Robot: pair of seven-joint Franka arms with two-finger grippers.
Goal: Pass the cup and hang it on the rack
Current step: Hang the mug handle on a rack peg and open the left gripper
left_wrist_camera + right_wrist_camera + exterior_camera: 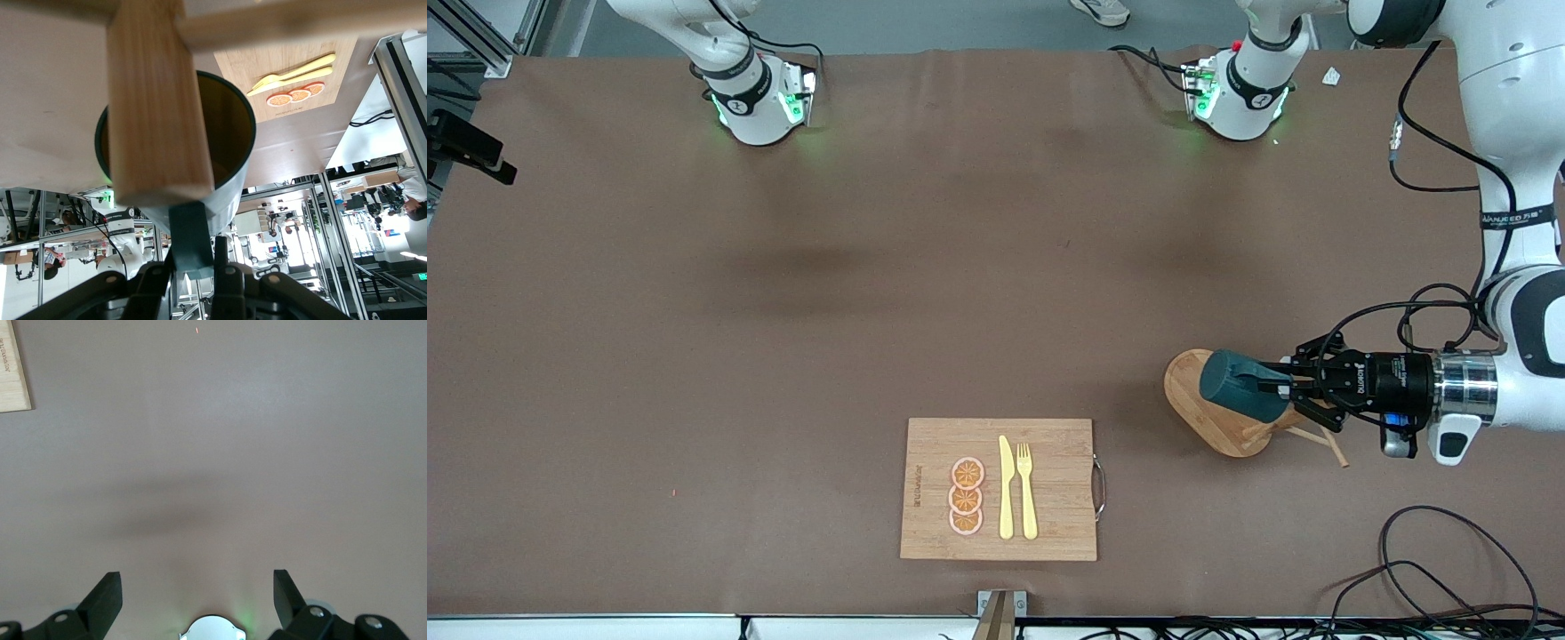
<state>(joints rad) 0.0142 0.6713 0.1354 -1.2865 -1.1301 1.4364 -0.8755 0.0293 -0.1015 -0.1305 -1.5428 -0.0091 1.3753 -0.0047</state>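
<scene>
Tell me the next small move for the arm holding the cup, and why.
Probably ease the cup on along the rack until its mouth goes over the post, then release. The left gripper holds it sideways by the handle above the rack's base, the post across its mouth. The right gripper waits open.

Rack (1214, 418) post across cup (1240, 385) mouth; open brown table (783, 311) toward the right arm's end.

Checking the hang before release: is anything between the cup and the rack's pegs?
Nothing visible blocks it. The left gripper holds the cup by its handle, on its side over the rack, with the post already across its open mouth. The right gripper waits, open.
</scene>
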